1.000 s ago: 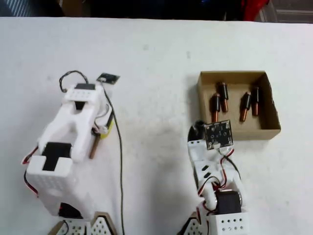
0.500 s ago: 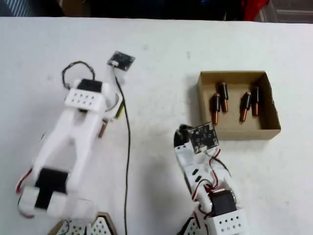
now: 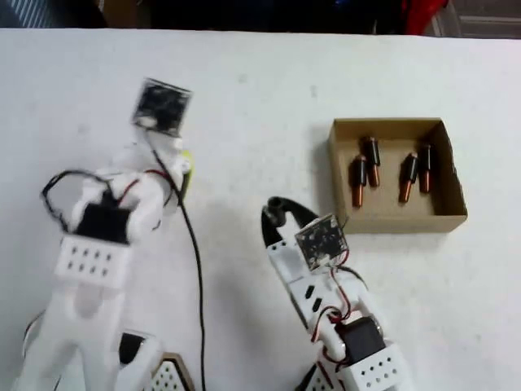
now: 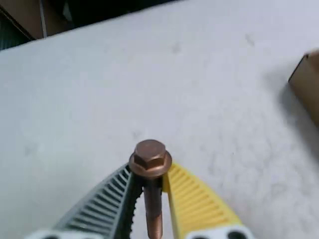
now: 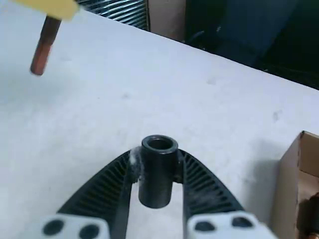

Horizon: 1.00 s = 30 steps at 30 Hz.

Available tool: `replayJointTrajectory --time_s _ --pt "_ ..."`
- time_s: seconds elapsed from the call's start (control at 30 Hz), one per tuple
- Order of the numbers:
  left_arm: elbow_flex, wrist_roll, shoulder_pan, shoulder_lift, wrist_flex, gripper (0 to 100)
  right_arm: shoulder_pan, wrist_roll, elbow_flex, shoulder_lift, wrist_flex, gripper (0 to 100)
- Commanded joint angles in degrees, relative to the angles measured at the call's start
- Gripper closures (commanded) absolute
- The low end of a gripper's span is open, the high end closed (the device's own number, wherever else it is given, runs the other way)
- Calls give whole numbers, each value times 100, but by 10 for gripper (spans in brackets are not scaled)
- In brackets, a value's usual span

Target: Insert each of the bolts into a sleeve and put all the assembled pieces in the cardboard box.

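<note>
Copper-coloured bolt (image 4: 152, 186) is clamped between the grey and yellow fingers of the left gripper (image 4: 149, 172). Its hex head pokes out past the fingertips and its shank runs back between them. The bolt is held clear above the white table (image 3: 260, 81).

The black sleeve (image 5: 158, 172) is pinched in the right gripper (image 5: 157, 157), between two black ribbed fingers, with its open end showing. From the right wrist, the bolt's shank hangs below the yellow finger farther off, well apart from the sleeve.

From above, the left gripper sits left of the table's middle. The right gripper is nearer the centre, with the sleeve at its tip close to the near left corner of the cardboard box (image 3: 387, 124). Four assembled pieces (image 3: 373, 161) lie on the box floor in two pairs, black sleeve ends toward the far wall.
</note>
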<state>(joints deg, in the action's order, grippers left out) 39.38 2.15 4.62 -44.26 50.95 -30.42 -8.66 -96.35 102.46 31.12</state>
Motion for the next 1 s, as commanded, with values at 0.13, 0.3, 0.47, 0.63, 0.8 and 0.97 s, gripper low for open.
replayJointTrajectory --time_s 0.13,0.3,0.47,0.63,0.8,0.97 --pt "-88 -246 505 -857 -519 978 -462 62 -44 75 -690 982" --pt "-70 -237 690 -1103 -633 977 -760 62 -44 75 -989 982" --pt "-44 -246 708 -1314 -1187 977 -998 62 -44 75 -1420 982" --pt "-44 -246 1147 -1622 -1371 977 -954 62 -44 75 -1754 982" --pt "-35 -246 1815 -1719 -1635 977 -954 62 -44 66 -1930 982" --pt "-18 -246 2167 -1727 -1609 977 -769 62 -44 66 -1903 982"
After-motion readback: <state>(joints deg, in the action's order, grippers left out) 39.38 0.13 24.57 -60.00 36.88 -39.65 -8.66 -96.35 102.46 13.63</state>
